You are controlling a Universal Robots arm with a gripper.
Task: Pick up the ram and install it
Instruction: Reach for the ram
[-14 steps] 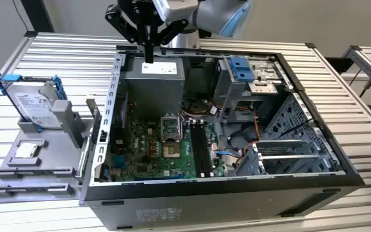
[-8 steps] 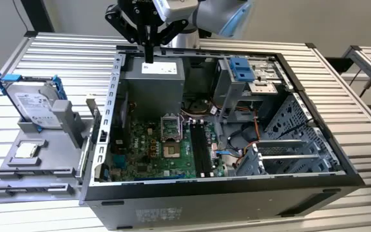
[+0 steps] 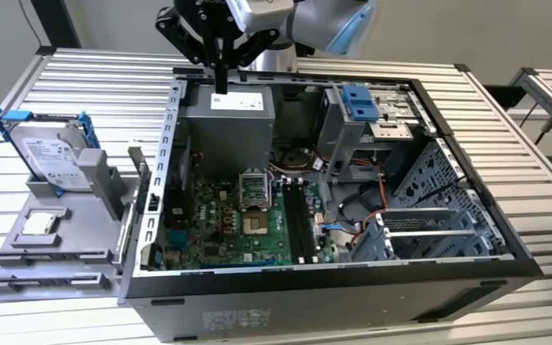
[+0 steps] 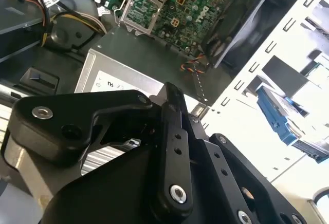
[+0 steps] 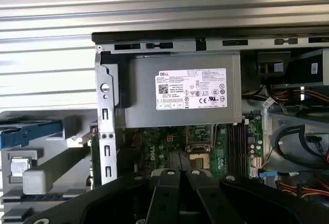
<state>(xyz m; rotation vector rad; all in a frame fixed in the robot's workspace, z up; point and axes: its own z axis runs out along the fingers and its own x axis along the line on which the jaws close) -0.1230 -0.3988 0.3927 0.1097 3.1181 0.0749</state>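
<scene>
1. The gripper (image 3: 221,89) hangs above the far end of the open computer case (image 3: 305,305), directly over the grey power supply (image 3: 226,118) mounted inside it.
2. It is clenched. In the exterior view its fingers (image 4: 172,131) come together into one slim black bar, and in both wrist views the two finger bars meet at the tip. I cannot make out anything held between them.
3. The ram (image 3: 132,190) appears to be the thin stick standing on edge in the grey holder (image 3: 55,255). It is outside the case, just beside the case wall on the exterior view's left, and well apart from the gripper. It shows edge-on, so I cannot see its sticker.
4. A hard drive (image 3: 51,154) in a blue frame stands upright in the same holder, farther from the case than the ram. A small silver square chip (image 3: 41,224) lies flat on the holder nearby.
5. Inside the case, the green motherboard (image 3: 223,233) lies on the floor. Its long black memory slots (image 3: 300,219) run side by side near the middle of the case. I cannot tell whether any slot is filled.
6. The case rests on a slatted metal table (image 3: 94,79).
</scene>
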